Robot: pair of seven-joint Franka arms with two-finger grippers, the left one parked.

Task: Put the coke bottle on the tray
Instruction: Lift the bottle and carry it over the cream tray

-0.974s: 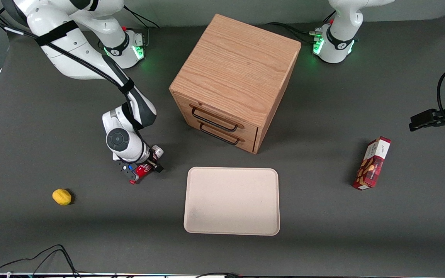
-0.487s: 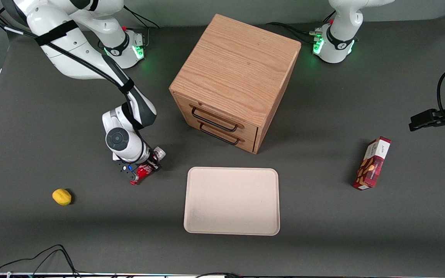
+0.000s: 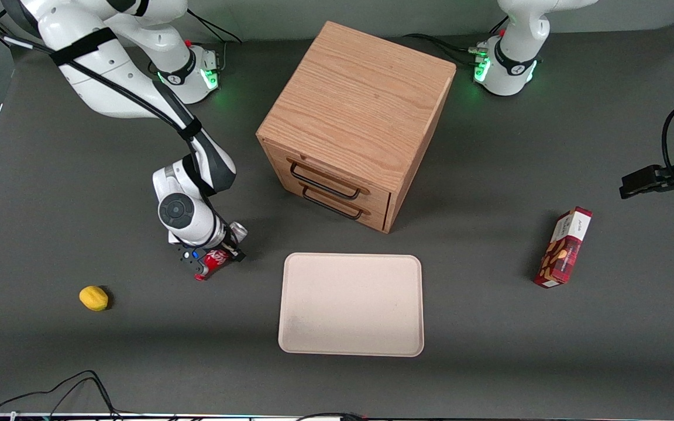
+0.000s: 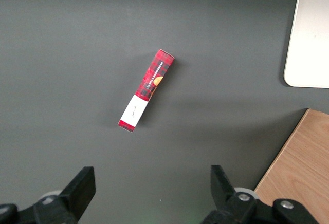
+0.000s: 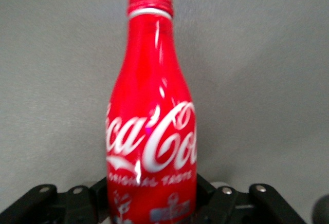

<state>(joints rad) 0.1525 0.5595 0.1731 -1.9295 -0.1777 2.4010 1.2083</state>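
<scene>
The right arm's gripper (image 3: pixel 215 258) pinches the slim red coke bottle (image 3: pixel 214 258) near its base – it may pivot and drop before reaching the nearby pale beige tray (image 3: pixel 351 304).

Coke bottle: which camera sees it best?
The right wrist view: the coke bottle fills it, cap and white script clear, the gripper shut on it. The front view shows only a small red part. The left wrist view misses it.
</scene>
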